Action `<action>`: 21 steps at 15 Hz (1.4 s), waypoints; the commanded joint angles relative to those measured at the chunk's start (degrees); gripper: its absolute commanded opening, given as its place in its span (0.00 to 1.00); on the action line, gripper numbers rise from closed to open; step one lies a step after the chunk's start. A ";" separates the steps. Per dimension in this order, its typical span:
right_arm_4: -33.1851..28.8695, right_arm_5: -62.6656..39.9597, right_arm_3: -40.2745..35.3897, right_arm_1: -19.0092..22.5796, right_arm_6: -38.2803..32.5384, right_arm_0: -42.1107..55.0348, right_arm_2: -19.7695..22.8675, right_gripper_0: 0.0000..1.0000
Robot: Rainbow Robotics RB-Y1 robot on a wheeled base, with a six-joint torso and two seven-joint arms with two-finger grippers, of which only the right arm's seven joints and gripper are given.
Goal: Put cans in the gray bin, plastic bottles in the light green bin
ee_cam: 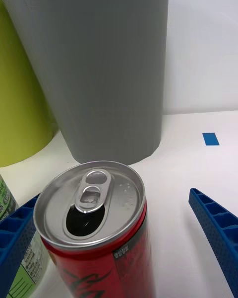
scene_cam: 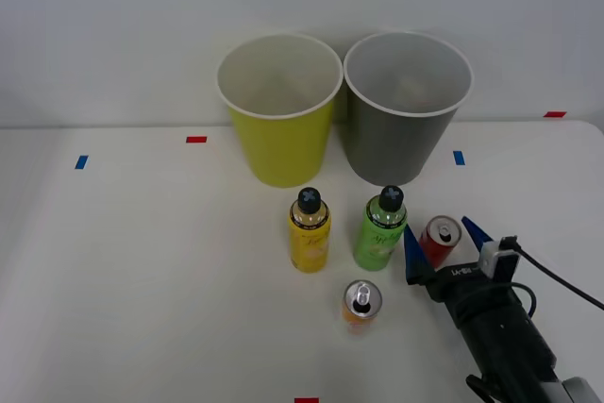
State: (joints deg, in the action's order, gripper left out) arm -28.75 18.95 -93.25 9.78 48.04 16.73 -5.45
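The right gripper (scene_cam: 442,241) is spread wide with the red can (scene_cam: 441,236) standing upright between its fingers (ee_cam: 215,221). The wrist view shows a clear gap on one side of the can, while the other finger lies close against it or nearly so; nothing is squeezed yet. This looks like the lining-up before a grasp: the fingers straddle the can at mid-height so that closing would catch its round wall squarely. The can's tab is lifted and its mouth is open.

Just beside the can, on the robot's left, stands the green bottle (scene_cam: 381,229), near enough to the inner finger that a sloppy close could nudge it. Further left is the yellow bottle (scene_cam: 309,232), and nearer the robot the orange can (scene_cam: 360,306), all upright on the table (scene_cam: 142,271) and apart from one another.

Directly beyond the red can rises the gray bin (scene_cam: 401,139), its likely destination, with the green bin (scene_cam: 281,143) touching or almost touching it on the left. Both bins show pale insides with nothing visible in them, so none of the four items is sorted yet.
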 commanded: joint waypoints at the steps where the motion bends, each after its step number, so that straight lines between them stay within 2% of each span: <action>1: -0.70 -0.23 -0.09 0.16 0.65 -0.38 -0.18 1.00; 11: -2.28 -0.32 0.00 0.33 1.53 -0.38 -0.53 1.00; 14: -2.37 -0.50 0.00 1.74 1.62 -0.38 -0.53 0.99; 16: -2.28 -0.41 0.00 1.91 1.70 -0.38 -0.88 0.28; 17: -1.93 -0.50 -0.09 1.83 1.70 -0.47 -0.88 0.09; 18: -1.84 -0.50 0.00 1.83 1.70 -0.73 -0.97 0.01; 21: -1.49 -0.41 0.00 1.74 1.70 -0.73 -1.23 0.00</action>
State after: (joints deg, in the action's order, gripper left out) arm -30.39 18.50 -93.28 11.55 49.75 16.01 -6.63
